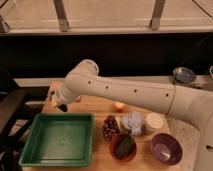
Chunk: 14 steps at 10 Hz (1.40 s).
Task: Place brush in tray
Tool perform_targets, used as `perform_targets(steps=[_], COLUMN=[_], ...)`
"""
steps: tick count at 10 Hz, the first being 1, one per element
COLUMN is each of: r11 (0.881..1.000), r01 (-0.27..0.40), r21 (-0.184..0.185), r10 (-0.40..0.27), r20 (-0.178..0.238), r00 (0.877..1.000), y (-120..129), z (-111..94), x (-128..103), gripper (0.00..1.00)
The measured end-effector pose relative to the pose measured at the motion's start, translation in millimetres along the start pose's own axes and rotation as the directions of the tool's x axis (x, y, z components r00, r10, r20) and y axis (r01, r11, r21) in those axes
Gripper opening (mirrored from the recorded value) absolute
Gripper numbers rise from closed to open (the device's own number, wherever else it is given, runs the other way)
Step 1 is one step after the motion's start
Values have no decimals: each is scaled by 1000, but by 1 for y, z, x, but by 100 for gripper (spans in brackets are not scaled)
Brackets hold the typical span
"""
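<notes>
The green tray [35, 145] lies on the wooden table at the front left, and nothing lies in it. My gripper [60, 102] is at the end of the white arm, just over the tray's far rim near its middle. A small dark piece [63, 107] shows under the gripper; I cannot tell whether it is the brush. No brush shows clearly anywhere else. A bit of the orange-red stick [78, 99] shows beside the wrist.
Right of the tray are dark grapes [109, 127], a grey-blue crumpled thing [132, 122], a white cup [154, 121], an orange bowl [123, 146] with a dark object, a purple bowl [166, 148] and an orange fruit [119, 106]. A metal bowl [183, 75] sits at the back right.
</notes>
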<state>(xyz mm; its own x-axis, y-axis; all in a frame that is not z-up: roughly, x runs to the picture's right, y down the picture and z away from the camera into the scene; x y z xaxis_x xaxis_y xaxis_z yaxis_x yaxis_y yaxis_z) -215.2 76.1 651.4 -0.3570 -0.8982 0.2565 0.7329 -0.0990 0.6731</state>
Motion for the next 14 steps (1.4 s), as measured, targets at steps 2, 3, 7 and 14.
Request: perform_targets(steps=[2,3,7,14], r11=[1000,1000,1000,922], r01=[2,1,16,319], r21=[2,2,5,221], r10=[-2,-1,-16,-360], r20=[2,2,15,181], r00=[1000,1000,1000,915], y=[-1,-1,-2,-46], z=[0,0,2,44], x=[-1,-1,-2,-71], gripper=[18,18,18,34])
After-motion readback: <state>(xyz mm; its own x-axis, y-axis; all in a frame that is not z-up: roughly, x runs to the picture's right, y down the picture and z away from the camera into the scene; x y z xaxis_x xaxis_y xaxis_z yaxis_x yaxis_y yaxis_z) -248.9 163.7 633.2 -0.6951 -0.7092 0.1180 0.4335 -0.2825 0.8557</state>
